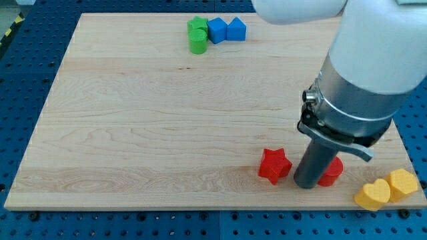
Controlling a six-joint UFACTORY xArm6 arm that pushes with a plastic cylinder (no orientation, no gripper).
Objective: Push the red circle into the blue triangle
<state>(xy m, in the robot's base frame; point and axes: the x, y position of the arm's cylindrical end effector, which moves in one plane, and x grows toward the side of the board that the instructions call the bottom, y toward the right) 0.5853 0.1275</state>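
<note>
The red circle [333, 172] lies near the view's bottom right and is partly hidden behind my rod. My tip [307, 185] rests on the board just left of the red circle, between it and a red star [275, 165]; it seems to touch the circle. The blue triangle [237, 29] sits far away at the view's top, right of a blue cube [217, 30].
A green star [197, 25] and a green circle [198, 43] sit just left of the blue cube. A yellow heart [372, 195] and another yellow block [403, 183] lie at the board's bottom right corner [407, 203]. My arm's large grey body [363, 80] covers the right side.
</note>
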